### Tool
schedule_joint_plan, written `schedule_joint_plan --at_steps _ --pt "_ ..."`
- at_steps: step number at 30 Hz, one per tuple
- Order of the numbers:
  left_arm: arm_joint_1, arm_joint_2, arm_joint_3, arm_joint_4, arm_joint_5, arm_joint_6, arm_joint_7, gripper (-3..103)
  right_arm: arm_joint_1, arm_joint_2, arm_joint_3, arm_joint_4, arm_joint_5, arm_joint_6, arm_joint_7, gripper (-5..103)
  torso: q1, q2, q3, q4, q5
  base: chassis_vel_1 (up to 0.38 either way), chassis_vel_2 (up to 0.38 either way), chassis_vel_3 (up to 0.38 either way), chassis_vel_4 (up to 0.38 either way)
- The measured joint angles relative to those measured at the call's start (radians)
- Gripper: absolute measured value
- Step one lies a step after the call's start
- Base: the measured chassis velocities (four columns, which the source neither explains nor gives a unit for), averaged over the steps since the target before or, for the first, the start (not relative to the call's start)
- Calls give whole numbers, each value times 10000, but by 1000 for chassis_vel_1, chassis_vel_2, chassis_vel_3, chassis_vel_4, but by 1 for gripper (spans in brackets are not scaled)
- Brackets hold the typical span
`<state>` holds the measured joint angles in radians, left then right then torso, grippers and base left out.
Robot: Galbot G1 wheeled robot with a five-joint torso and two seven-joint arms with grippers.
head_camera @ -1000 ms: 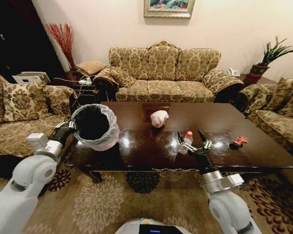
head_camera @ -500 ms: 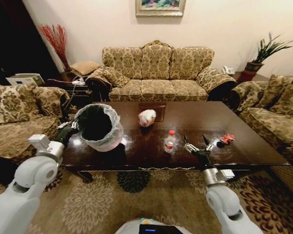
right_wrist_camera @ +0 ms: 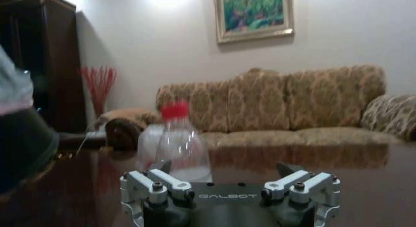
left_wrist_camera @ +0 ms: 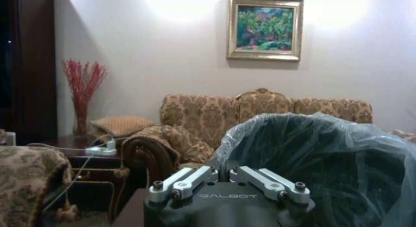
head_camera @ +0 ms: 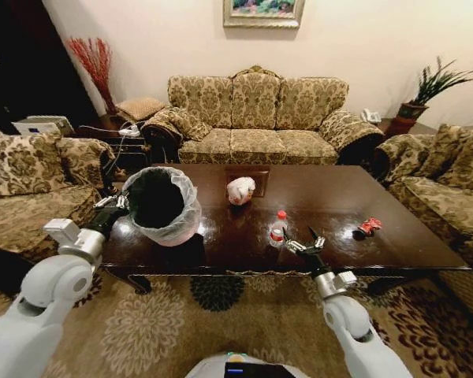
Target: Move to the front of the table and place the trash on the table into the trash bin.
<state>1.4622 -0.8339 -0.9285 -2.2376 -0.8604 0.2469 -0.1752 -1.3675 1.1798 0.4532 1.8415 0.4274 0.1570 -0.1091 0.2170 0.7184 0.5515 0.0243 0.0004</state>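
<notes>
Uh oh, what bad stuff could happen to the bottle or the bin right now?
The right gripper, jaws open, sits close beside the upright red-capped bottle; a nudge might tip it or roll it away. The left gripper holds the trash bin by its rim over the table edge, so it could slip or tilt.

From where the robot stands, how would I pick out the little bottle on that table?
Find the dark glossy table before the sofa. Near its front edge, just beyond the right gripper with its open jaws, stands the bottle: upright, clear, red-capped.
</notes>
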Motion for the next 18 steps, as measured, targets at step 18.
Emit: schedule_joint_plan --at_steps 18 --pt "-91 115 163 196 -19 -150 337 3 1859 3 -1226 -1839 -352 -458 -452 92 0 0 -1 4 -4 0 0 0 0"
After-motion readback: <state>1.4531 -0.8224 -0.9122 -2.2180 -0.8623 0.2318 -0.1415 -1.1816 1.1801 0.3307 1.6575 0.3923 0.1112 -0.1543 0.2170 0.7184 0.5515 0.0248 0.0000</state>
